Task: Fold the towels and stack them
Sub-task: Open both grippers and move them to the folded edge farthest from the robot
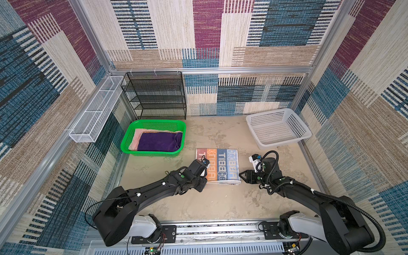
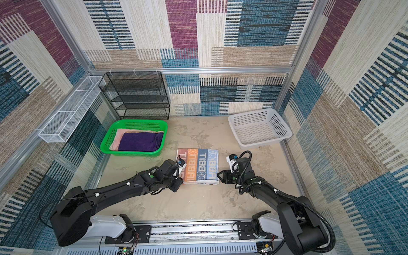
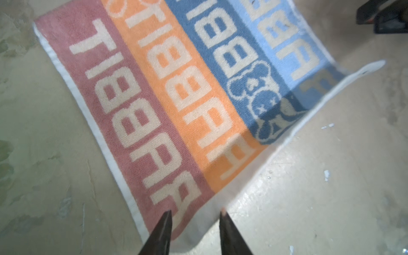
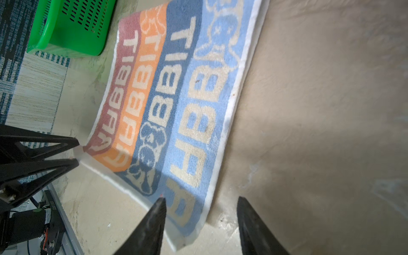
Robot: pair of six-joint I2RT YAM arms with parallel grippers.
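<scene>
The lettered towel (image 1: 220, 164) lies folded flat in the middle of the table, with pink, orange and two blue stripes. My left gripper (image 3: 196, 213) is open at its near left corner, jaws apart over the white hem. My right gripper (image 4: 201, 199) is open at the near right corner, one finger over the light-blue stripe and the other over bare table. In both top views the two grippers (image 1: 204, 182) (image 1: 240, 174) flank the towel's near edge. A dark purple towel (image 1: 159, 141) lies folded on a pink towel (image 1: 134, 138) in the green basket (image 1: 154, 122).
An empty white basket (image 1: 278, 128) stands at the back right. A black mesh rack (image 1: 156, 95) is against the back wall behind the green basket. A white wire shelf (image 1: 97, 110) hangs on the left wall. Bare table lies in front of the towel.
</scene>
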